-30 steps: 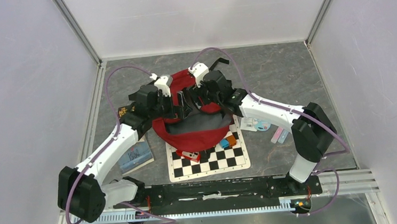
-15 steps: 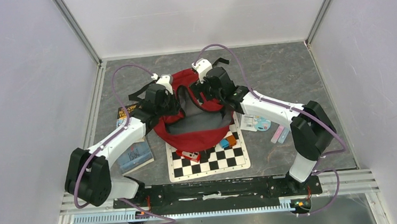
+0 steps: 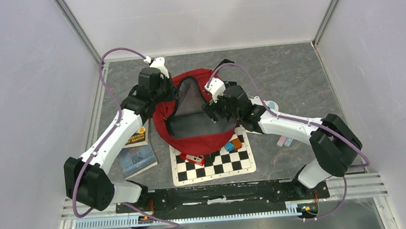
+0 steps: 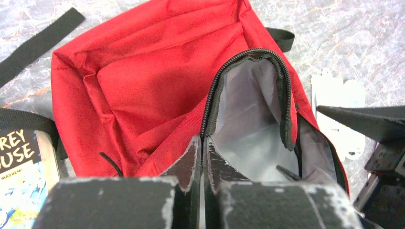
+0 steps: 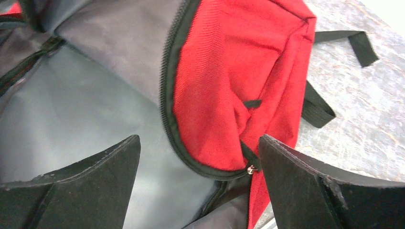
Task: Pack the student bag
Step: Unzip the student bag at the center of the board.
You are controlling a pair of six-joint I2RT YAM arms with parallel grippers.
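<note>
Red student bag (image 3: 192, 144): left fingers (image 4: 195, 153) pinching zip rim (image 4: 212, 95); right fingers (image 5: 128, 149) spread, opposite rim (image 5: 167, 95) between them. Clamp fabric, pull mouth wide.

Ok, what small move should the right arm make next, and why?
Probably close the right gripper on the zipper edge that it stands open around. The left gripper is shut on the opposite rim of the student bag, so a second grip would hold the mouth open for packing.
</note>
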